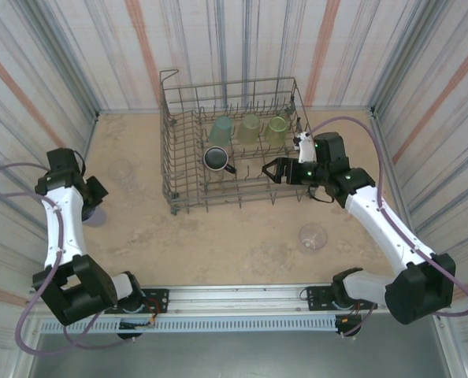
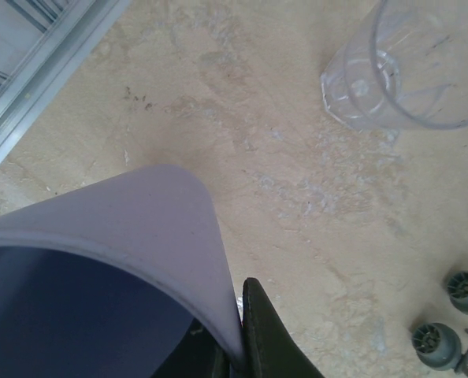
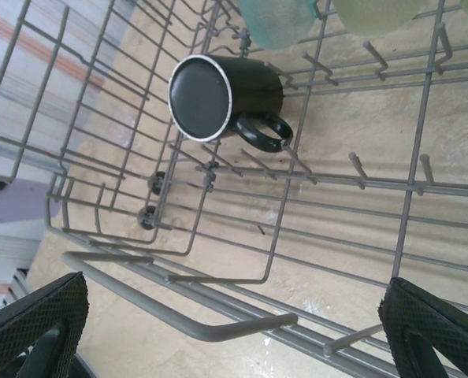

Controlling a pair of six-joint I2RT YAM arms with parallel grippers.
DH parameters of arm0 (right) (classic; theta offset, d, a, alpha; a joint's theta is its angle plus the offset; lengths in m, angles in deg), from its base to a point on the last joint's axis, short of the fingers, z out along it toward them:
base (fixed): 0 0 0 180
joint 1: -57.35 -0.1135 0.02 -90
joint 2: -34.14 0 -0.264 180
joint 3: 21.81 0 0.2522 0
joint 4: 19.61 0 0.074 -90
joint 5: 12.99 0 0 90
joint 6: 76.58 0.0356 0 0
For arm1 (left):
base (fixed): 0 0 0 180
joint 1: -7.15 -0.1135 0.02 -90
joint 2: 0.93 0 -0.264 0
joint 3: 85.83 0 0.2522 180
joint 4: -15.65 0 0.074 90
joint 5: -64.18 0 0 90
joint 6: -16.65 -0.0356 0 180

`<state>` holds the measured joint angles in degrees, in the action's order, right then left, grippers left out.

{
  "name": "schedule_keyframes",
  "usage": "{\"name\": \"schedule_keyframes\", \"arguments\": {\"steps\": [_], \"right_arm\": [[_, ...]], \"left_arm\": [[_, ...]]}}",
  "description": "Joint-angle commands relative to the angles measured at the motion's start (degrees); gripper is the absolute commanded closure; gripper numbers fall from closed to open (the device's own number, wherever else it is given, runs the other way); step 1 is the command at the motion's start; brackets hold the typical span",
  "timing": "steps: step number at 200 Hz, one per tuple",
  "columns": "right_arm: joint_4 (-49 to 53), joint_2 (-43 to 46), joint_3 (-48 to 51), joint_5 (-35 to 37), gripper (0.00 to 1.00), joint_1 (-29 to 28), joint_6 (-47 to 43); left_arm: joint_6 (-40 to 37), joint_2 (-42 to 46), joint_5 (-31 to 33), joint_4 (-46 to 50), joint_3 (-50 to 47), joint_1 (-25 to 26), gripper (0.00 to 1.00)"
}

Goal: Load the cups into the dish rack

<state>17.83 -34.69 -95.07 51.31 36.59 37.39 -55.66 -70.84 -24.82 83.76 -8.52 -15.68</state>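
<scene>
My left hand (image 2: 238,350) is clamped on the pale purple tumbler (image 2: 139,228). Through its wrist camera I see the cup's thin wall pinched at the rim, with one dark finger (image 2: 269,339) pressed against the outside. The tumbler is smooth and opaque, and its inside looks deep blue in shadow. It sits with the hand at the left side of the desk (image 1: 242,236), well apart from the dish rack (image 1: 169,169). A clear tumbler (image 2: 399,71) rests on the desk nearby, on the rack's side of the hand. Two small grey wheels (image 2: 462,287) of the rack show at the lower right of that view.

The rack is a big grey wire basket with rows of upright tines, standing toward the back of the desk. Along its far row stand a teal tumbler (image 1: 221,131), a pale green tumbler (image 1: 250,128) and a brighter green tumbler (image 1: 277,126), side by side. Just in front of the teal tumbler is the black mug (image 3: 226,98), glossy, with a loop handle. A pale ring runs round the end facing me, and I cannot tell whether that end is mouth or base.

My right hand (image 3: 234,339) hovers at the rack's near right corner, fingers spread wide over the front rail. The mug lies ahead of it, deeper inside the rack and well apart from both fingers. A second clear tumbler (image 1: 313,237) is on the desk in front of the rack, near the right arm.
</scene>
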Motion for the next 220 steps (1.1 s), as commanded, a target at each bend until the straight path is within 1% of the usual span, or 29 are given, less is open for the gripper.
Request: {"name": "schedule_keyframes", "arguments": {"steps": [1,36,60,97,136,188,220], "right_arm": [[1.59,0.4,-2.23,1.07,0.01,-1.15,1.08],[2.61,-1.02,-4.33,2.28,0.01,-3.08,1.13],[2.48,-1.51,-5.41,3.97,0.01,-5.24,1.77],[2.95,-2.88,-7.73,5.22,0.01,-8.27,1.82],[3.22,-4.93,-9.61,5.86,0.01,-9.71,2.05],[3.15,-5.83,-10.6,6.81,0.01,-11.53,2.99],[2.82,-6.95,-11.4,7.21,0.01,-12.4,3.1]], "left_arm": [[0.97,0.63,0.46,3.38,3.9,-0.18,1.0],[0.7,1.82,-1.22,4.81,6.61,-0.11,1.0],[0.46,2.89,-4.01,5.07,7.93,-0.13,1.0],[0.54,5.08,-7.94,2.32,8.71,-0.11,1.0],[1.53,5.58,-14.45,1.6,10.19,-0.11,1.0],[2.5,7.92,-23.68,-1.99,8.99,-0.11,1.0],[3.6,9.38,-26.49,-3.85,9.59,-0.11,1.0]]}}
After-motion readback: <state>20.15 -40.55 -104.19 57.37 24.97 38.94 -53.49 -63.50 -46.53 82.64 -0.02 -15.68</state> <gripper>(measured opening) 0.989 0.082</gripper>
